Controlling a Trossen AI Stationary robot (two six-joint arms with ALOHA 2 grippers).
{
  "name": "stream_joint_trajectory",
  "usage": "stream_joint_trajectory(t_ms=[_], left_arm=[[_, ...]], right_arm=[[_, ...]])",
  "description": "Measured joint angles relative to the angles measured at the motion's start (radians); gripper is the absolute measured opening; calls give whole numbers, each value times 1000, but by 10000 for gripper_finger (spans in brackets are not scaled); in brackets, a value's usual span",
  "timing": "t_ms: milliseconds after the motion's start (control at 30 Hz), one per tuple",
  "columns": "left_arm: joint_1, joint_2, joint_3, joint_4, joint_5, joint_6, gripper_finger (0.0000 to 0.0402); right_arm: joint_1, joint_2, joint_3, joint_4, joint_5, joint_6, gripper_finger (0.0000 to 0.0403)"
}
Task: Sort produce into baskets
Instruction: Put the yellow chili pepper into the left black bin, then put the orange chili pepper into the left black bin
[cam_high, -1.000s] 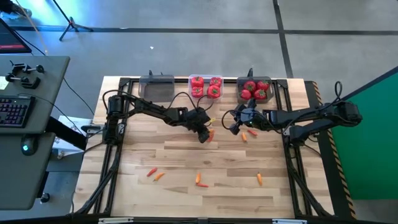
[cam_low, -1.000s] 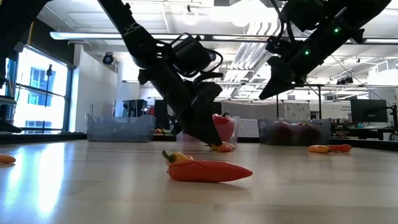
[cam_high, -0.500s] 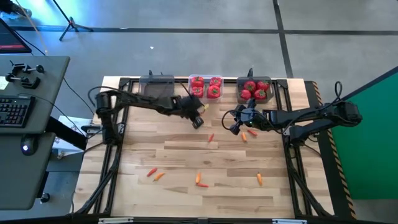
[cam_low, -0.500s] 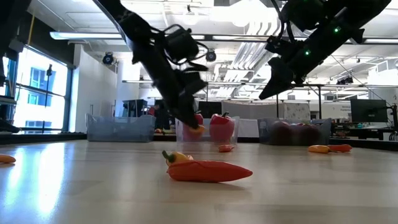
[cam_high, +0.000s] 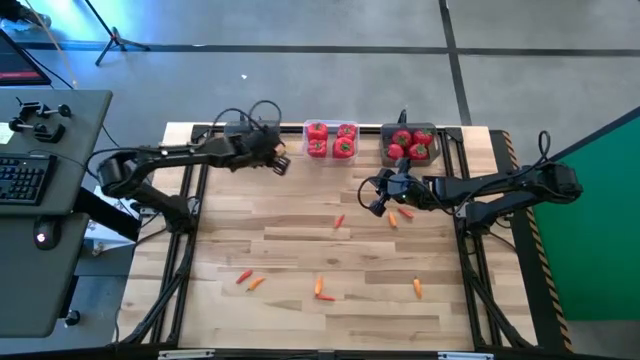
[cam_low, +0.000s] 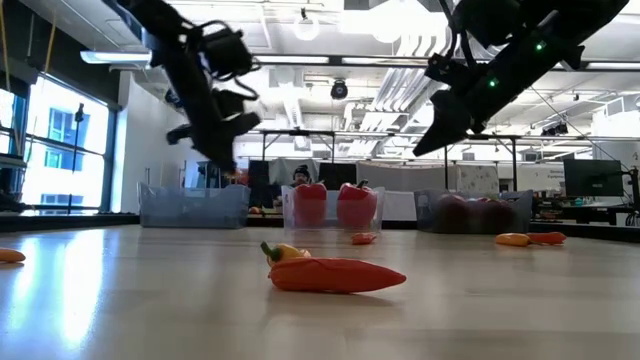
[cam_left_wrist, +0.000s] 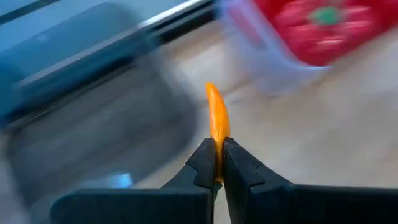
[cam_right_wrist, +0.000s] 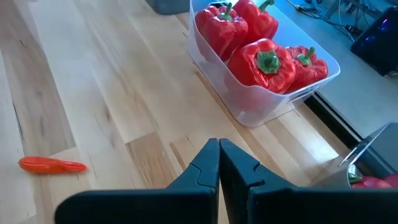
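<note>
The left tool holds a small chili pepper by the grey bin.

The left tool (cam_high: 278, 163) sits near the back of the worktop (cam_high: 300, 250), just beside the dark grey bin (cam_high: 252, 138), and its fingers pinch a thin orange chili pepper (cam_left_wrist: 217, 122). The clear bin (cam_high: 331, 140) in the middle holds red bell peppers (cam_right_wrist: 249, 43), and the other grey bin (cam_high: 410, 143) on the right holds red tomatoes (cam_high: 408, 143). The right tool (cam_high: 378, 203) hangs above the worktop in front of that bin, and its fingers are pressed together with nothing in them. More chili peppers (cam_high: 321, 290) lie spread across the worktop, and one more (cam_high: 339, 222) lies between the two arms.
</note>
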Motion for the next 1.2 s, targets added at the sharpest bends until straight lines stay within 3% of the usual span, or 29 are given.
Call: stream_joint_trajectory(t_ms=[300, 700, 1033, 1200], left_arm=[[200, 39, -66, 58, 18, 84, 0], [344, 226, -64, 281, 254, 157, 4], [343, 244, -53, 283, 260, 221, 81], [304, 210, -53, 291, 209, 328, 132]], right_arm=[[0, 0, 0, 13, 0, 15, 0], [-2, 0, 0, 14, 0, 26, 0], [-38, 0, 0, 27, -27, 16, 0], [-69, 0, 0, -15, -126, 24, 9]])
